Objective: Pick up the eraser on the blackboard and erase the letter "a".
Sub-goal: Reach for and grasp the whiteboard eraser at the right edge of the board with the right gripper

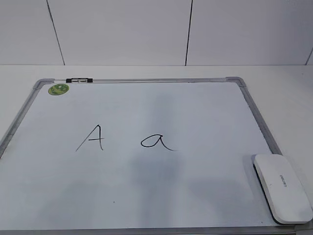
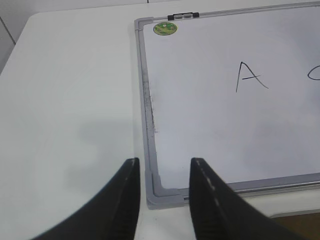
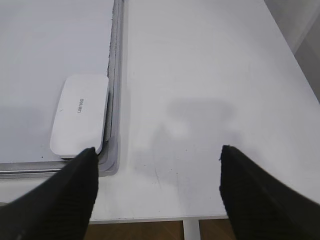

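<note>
The blackboard [image 1: 146, 191] is a white board with a grey frame, lying flat on the table. A lowercase "a" [image 1: 157, 142] is drawn near its middle, right of a capital "A" [image 1: 91, 138]. The white eraser [image 1: 281, 187] lies on the board's near right corner; it also shows in the right wrist view [image 3: 80, 115]. My right gripper [image 3: 157, 160] is open and empty, above the table just right of the eraser. My left gripper [image 2: 162, 167] is open and empty over the board's near left corner [image 2: 165, 192]. Neither gripper shows in the exterior view.
A green round sticker [image 1: 58, 89] and a black clip [image 1: 79, 80] sit at the board's far left corner. White table [image 3: 210, 75] extends right of the board; its front edge [image 3: 165, 220] is near my right gripper. A white wall stands behind.
</note>
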Controlling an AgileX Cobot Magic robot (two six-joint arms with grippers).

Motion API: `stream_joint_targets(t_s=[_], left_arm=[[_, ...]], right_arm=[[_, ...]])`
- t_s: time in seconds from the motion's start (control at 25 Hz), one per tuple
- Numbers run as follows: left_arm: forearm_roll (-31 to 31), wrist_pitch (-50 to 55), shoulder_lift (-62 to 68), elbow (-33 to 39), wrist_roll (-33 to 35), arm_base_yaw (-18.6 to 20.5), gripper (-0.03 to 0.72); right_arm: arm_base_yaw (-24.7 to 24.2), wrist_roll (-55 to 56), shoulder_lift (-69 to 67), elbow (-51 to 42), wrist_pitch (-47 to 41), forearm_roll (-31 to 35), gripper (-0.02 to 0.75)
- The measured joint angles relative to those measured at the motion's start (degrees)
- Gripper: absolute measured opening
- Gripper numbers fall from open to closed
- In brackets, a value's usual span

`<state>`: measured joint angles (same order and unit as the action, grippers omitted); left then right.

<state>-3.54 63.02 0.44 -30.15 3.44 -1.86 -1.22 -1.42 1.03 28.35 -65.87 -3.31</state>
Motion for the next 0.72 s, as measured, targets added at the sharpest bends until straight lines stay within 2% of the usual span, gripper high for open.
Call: stream_joint_targets(t_s=[0.72], left_arm=[[0.0, 0.0, 0.0, 0.0, 0.0, 0.0, 0.236]], right_arm=[[0.0, 0.0, 0.0, 0.0, 0.0, 0.0, 0.589]])
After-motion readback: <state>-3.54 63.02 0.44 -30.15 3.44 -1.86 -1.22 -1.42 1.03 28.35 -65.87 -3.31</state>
